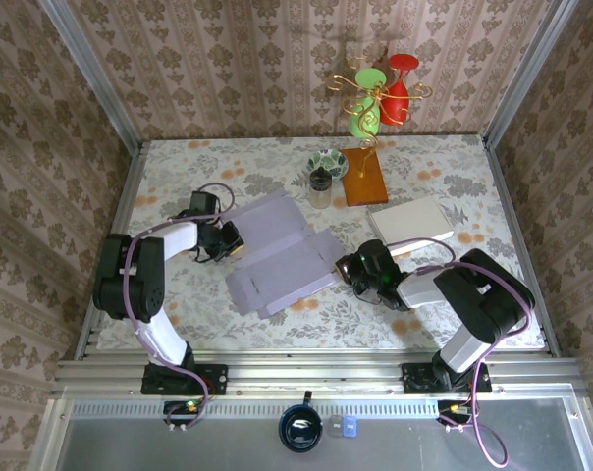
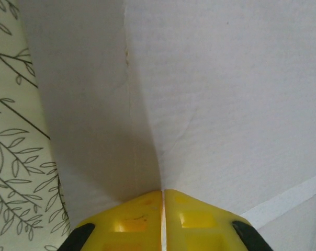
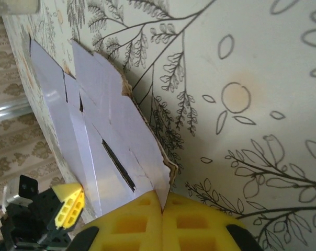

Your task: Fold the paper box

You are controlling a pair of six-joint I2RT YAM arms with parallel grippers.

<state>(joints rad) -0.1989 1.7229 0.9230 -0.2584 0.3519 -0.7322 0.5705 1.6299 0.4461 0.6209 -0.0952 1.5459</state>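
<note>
Lilac cardboard of the flat box [image 1: 282, 257] lies spread between the jaws, only the right gripper [image 1: 346, 267] clenched on an edge, so pulling would likely tear the frayed corner or slip it free.

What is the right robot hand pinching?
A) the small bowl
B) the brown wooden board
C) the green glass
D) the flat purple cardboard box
D: the right gripper is shut on an edge of the flat purple cardboard box.
</note>
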